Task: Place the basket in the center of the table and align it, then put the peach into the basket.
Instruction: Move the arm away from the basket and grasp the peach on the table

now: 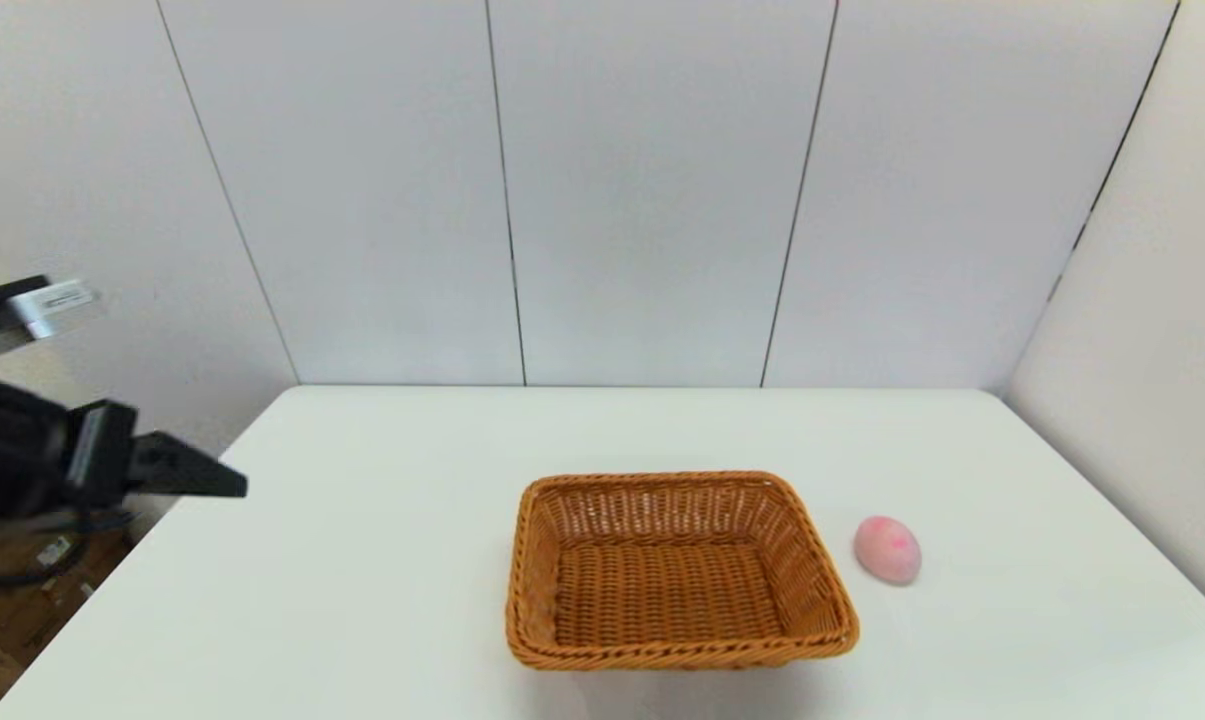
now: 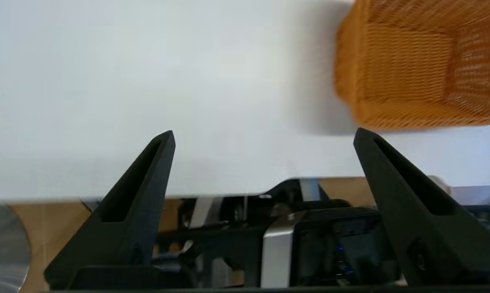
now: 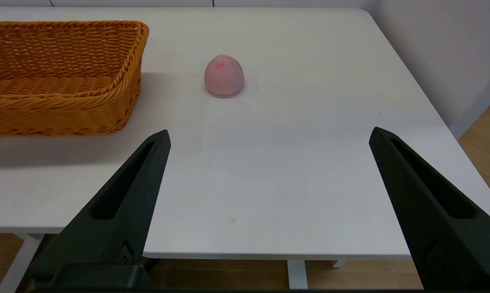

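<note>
The orange-brown wicker basket (image 1: 677, 572) (image 2: 419, 65) (image 3: 57, 77) stands empty near the middle of the white table (image 1: 382, 560), close to its front edge. The pale pink peach (image 1: 887, 549) (image 3: 224, 75) lies on the table just right of the basket, not touching it. My left gripper (image 1: 232, 487) (image 2: 265, 136) hangs open above the table's front left part, well away from the basket, with nothing between its fingers. My right gripper (image 3: 269, 136) is open and empty too, held back by the table's front edge short of the peach; it is out of the head view.
White wall panels rise behind the table and along its right side. Wooden floor shows past the table's right and front edges.
</note>
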